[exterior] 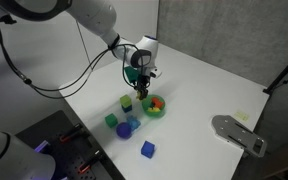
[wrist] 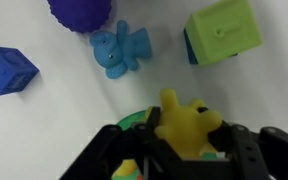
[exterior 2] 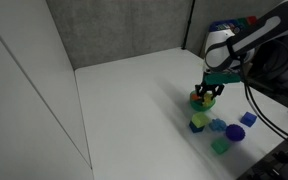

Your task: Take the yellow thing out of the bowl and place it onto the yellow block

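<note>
The gripper (wrist: pixel 184 142) pinches the yellow thing (wrist: pixel 186 122) between its dark fingers (wrist: pixel 112 155). In the wrist view the thing shows as a lumpy yellow piece with small knobs on top; its exact shape is unclear. It fills the gap between the fingers. The green rim of the bowl (wrist: pixel 134 119) shows just to its left, partly hidden by the gripper.

In an exterior view the gripper (exterior: pixel 143 88) hangs above the white bench (exterior: pixel 209 80), just above and beside the bowl (exterior: pixel 156 113). It points downward and does not touch the bowl. Orange-red pieces (exterior: pixel 156 102) lie in the bowl. The yellow block (exterior: pixel 127 103) stands on a dark blue block just beside the bowl, apart from the gripper. In the wrist view the block (wrist: pixel 224 30) appears yellow-green, at the upper right, with nothing on its top face.

Further from the bowl lie a green cube (exterior: pixel 111 120), a blue cube (exterior: pixel 147 149) and, between them, a purple ball (exterior: pixel 124 130). The wrist view also shows a light blue figure (wrist: pixel 122 50) lying flat beside the ball. A grey flat object (exterior: pixel 239 133) rests well apart at the bench's edge.

In an exterior view the gripper (exterior 2: pixel 205 97) covers only a small part of the bowl, and the block (exterior 2: pixel 198 120) sits just in front of it.
</note>
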Robot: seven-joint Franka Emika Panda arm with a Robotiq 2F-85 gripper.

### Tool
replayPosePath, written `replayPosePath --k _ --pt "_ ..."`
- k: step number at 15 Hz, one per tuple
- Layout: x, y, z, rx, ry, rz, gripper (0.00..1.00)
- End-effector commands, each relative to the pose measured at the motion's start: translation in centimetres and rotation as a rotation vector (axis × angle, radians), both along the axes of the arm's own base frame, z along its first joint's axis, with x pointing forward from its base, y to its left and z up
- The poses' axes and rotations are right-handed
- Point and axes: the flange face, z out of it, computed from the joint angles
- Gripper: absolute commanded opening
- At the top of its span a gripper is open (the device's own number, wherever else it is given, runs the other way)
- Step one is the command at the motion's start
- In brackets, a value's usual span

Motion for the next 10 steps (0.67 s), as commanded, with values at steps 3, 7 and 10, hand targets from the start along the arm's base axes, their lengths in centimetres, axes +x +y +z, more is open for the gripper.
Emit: replayPosePath --k 3,7,10 --pt "-5.3 3.2 2.6 -0.029 -0.027 0.176 0.19" --pt "-7.7 6.3 3.5 -0.085 -0.101 0.314 0.19" --pt "-9.3 8.0 3.5 -0.105 -0.133 0.394 0.19"
